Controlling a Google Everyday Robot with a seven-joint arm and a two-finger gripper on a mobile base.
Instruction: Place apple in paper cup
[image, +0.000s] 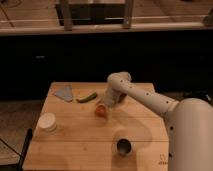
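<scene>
Small orange-red apple (101, 110) lies at the centre of the worktop (80, 147), just beside the end effector (106, 102); short white paper cup (47, 122) stands upright, well apart, near left.

No legible text anywhere; jaws by the apple (101, 110)
</scene>
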